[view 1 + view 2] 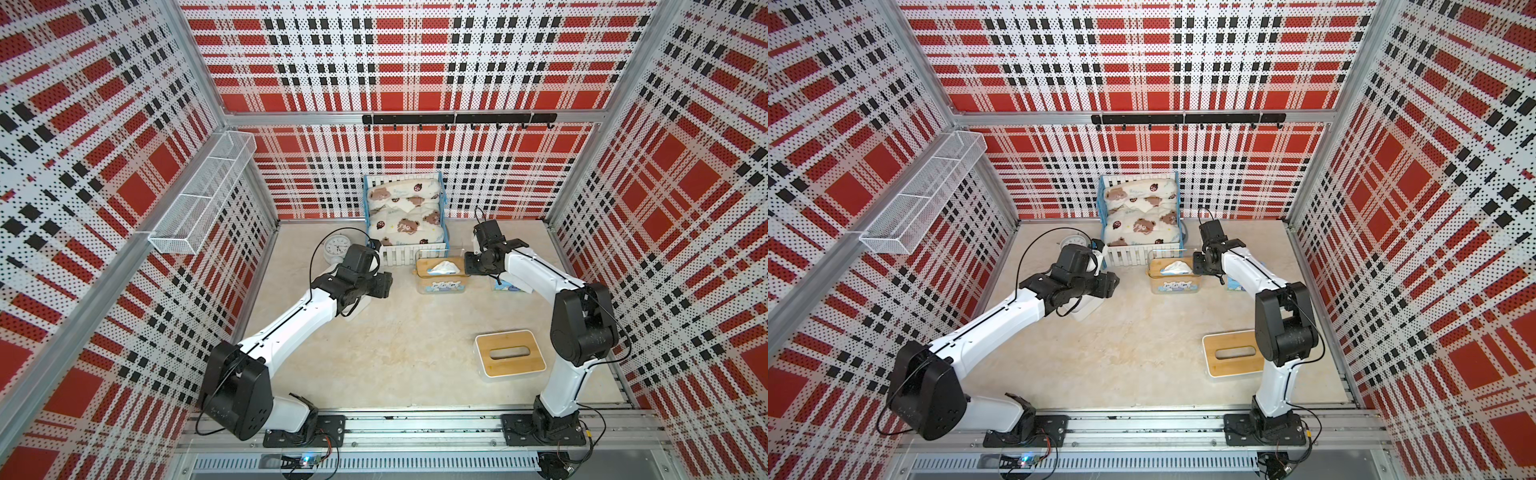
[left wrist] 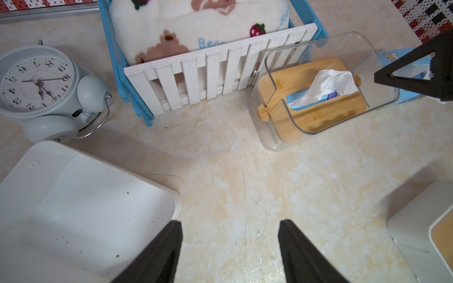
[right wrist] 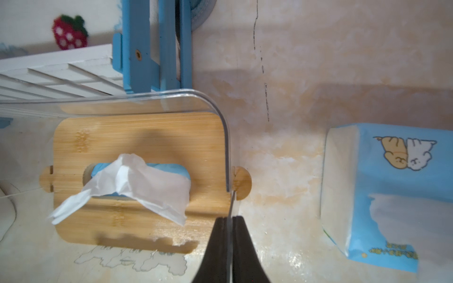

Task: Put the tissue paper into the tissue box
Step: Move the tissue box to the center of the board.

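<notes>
The tissue box (image 1: pixel 440 287) (image 1: pixel 1177 286) is clear plastic with a bamboo lid sunk inside it. One tissue paper pack sits under that lid, and its white sheet (image 1: pixel 446 267) (image 2: pixel 331 83) (image 3: pixel 137 181) sticks up through the slot. A second light-blue tissue paper pack (image 1: pixel 505 286) (image 3: pixel 382 191) lies on the table just right of the box. My right gripper (image 1: pixel 468 269) (image 3: pixel 228 218) is shut on the box's thin clear end wall (image 3: pixel 226 147). My left gripper (image 1: pixel 388 284) (image 2: pixel 230 225) hangs open and empty over bare table, left of the box.
A white open tray-like box (image 2: pixel 73 196) lies under my left arm. A white box with a slotted bamboo lid (image 1: pixel 509 353) stands front right. A toy crib with bear bedding (image 1: pixel 405 216) and an alarm clock (image 1: pixel 337 247) stand at the back.
</notes>
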`<control>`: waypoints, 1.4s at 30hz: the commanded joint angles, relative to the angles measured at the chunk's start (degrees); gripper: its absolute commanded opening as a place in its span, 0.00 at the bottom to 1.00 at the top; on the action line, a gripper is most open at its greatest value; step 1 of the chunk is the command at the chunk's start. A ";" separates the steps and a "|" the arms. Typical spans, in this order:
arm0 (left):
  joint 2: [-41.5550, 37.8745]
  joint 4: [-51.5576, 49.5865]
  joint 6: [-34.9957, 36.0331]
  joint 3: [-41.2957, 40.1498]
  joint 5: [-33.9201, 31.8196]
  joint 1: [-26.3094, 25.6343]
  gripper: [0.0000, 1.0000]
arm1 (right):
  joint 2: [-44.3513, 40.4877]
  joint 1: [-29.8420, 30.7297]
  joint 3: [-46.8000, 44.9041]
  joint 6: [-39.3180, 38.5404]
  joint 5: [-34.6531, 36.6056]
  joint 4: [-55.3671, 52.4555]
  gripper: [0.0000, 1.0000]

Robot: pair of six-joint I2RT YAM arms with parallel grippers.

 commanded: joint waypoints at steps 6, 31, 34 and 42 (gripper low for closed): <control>-1.33 0.80 -0.54 -0.78 -1.42 3.88 0.70 | -4.77 0.21 0.16 -0.14 -3.82 2.15 0.42; 10.46 5.79 -13.48 -9.41 -2.44 -2.61 0.70 | -21.31 2.50 -14.37 -2.78 -8.55 7.62 0.69; 10.08 8.54 -17.20 -9.20 -1.41 -9.14 0.70 | -22.33 2.45 -15.55 -2.53 -6.72 5.70 0.70; 19.17 17.43 -19.35 1.67 6.19 -18.07 0.70 | -24.10 1.95 -19.37 -0.69 -0.61 2.82 0.71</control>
